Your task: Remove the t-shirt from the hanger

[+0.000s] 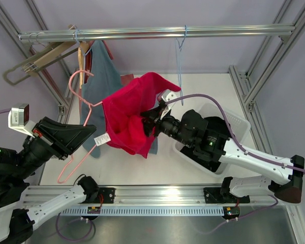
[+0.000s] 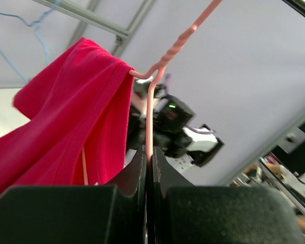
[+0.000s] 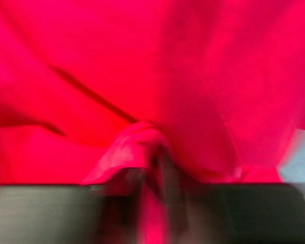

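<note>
A red t-shirt (image 1: 127,117) hangs bunched on a pink wire hanger (image 1: 84,101) held out over the table. My left gripper (image 1: 91,133) is shut on the hanger's wire. In the left wrist view the thin pink hanger (image 2: 149,112) runs straight between the closed tips of my left gripper (image 2: 149,157), with the t-shirt (image 2: 76,112) draped to its left. My right gripper (image 1: 146,122) is pushed into the shirt's right side. The right wrist view is blurred. There the t-shirt (image 3: 168,66) fills the frame, and a fold lies bunched over my right gripper (image 3: 152,173).
A metal rail (image 1: 152,33) crosses the back with a blue wire hanger (image 1: 179,66), a wooden hanger (image 1: 46,58) and a grey-blue garment (image 1: 99,76) on it. A white basket (image 1: 234,122) stands under the right arm. Frame posts rise at both sides.
</note>
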{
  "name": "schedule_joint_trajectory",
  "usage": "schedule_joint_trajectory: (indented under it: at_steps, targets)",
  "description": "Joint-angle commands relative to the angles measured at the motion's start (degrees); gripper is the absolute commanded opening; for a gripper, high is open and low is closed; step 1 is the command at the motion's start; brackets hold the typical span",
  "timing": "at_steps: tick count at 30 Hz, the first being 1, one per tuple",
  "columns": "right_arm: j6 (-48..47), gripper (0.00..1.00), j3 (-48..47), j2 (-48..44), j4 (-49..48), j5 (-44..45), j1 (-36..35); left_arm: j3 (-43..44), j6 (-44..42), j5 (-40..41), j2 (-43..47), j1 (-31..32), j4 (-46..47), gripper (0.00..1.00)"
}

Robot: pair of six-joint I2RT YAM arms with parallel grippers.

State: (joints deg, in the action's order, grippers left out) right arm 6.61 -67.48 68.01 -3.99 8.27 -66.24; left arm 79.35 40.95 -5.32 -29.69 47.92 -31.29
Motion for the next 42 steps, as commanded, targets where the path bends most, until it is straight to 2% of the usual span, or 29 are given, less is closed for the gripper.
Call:
schedule_joint_trajectory:
  at_steps: [1, 2, 9, 10, 12, 14, 15, 16, 17, 21, 24, 27, 29, 31, 32, 33, 35, 36, 39, 42]
  targets:
    - [1.4, 0.87, 3.9, 0.5, -10.3, -1.5, 2.3, 4.4, 2.4, -9.3, -0.8, -0.1, 4.7, 0.00]
    - [1.5, 0.99, 4.5, 1.1, -11.6, -0.7, 2.4, 4.7, 2.8, -10.0, -1.0, -0.1, 4.7, 0.00]
    - [0.8, 0.99, -0.3, 8.8, -17.1, -5.9, 3.4, 5.0, 6.5, -13.6, -0.6, -0.5, 4.7, 0.00]
    - [1.6, 0.99, -1.9, 10.5, -18.0, -10.9, 3.7, 4.7, 6.9, -13.6, -0.2, -0.7, 4.7, 0.00]
    - [3.7, 0.85, -2.4, 11.5, -22.8, -17.2, 3.8, 4.5, 6.9, -13.0, 0.9, -1.1, 4.7, 0.00]
    - [5.0, 0.64, -2.0, 11.7, -25.4, -19.9, 3.8, 4.8, 6.5, -12.2, 1.7, -1.1, 3.6, 0.00]
    - [5.9, 0.30, -1.0, 11.2, -27.1, -20.8, 3.7, 5.0, 6.3, -12.1, 1.8, -1.0, 3.2, 0.00]
    - [6.3, 0.12, -0.3, 9.5, -27.5, -20.5, 3.8, 5.3, 5.6, -11.6, 1.9, -1.1, 1.9, 0.00]
    - [6.5, 0.02, 0.4, 8.3, -27.4, -19.4, 3.8, 5.5, 5.1, -10.4, 2.2, -1.1, 1.0, 0.00]
    - [5.3, 0.00, 3.1, 0.1, -20.9, -9.9, 3.8, 8.7, 0.6, -7.0, 1.1, -1.0, -4.6, 0.00]
    - [4.1, 0.00, 1.7, -7.9, -12.7, -2.9, 3.8, 16.6, -2.9, -4.1, -1.0, -1.0, -10.6, 0.00]
    - [3.6, 0.00, -2.7, -11.3, -3.7, 0.0, 3.8, 25.1, -7.0, 0.5, -3.0, -1.0, -16.5, 0.00]
    - [3.5, 0.00, -6.2, -13.2, 2.7, -0.4, 3.8, 27.8, -8.7, 4.1, -3.7, -1.0, -19.4, 0.00]
    - [3.6, 0.00, -15.3, -12.3, 9.6, 0.9, 3.8, 28.4, -10.2, 5.1, -4.3, -0.9, -20.0, 0.00]
    - [3.1, 0.00, -19.1, -11.7, 16.8, 0.8, 3.8, 28.0, -10.4, 7.1, -4.4, -1.0, -20.0, 0.00]
    - [3.0, 0.00, -27.4, -10.6, 20.6, 2.2, 3.8, 27.1, -11.1, 7.7, -4.5, -1.0, -20.0, 0.00]
    - [1.3, 0.00, -34.8, -7.9, 28.5, 4.4, 3.8, 26.1, -11.8, 9.4, -5.0, -1.0, -20.0, 0.00]
    - [0.6, 0.00, -41.1, -7.0, 30.7, 7.4, 3.8, 25.4, -12.1, 10.1, -5.0, -1.0, -19.9, 0.00]
    - [-2.1, 0.00, -50.9, -3.2, 36.8, 13.8, 3.7, 22.6, -12.6, 11.4, -5.1, -1.0, -19.5, 0.00]
    - [-5.1, 0.00, -57.1, -0.6, 40.3, 18.8, 3.8, 18.8, -12.6, 11.4, -4.9, -1.0, -17.8, 0.00]
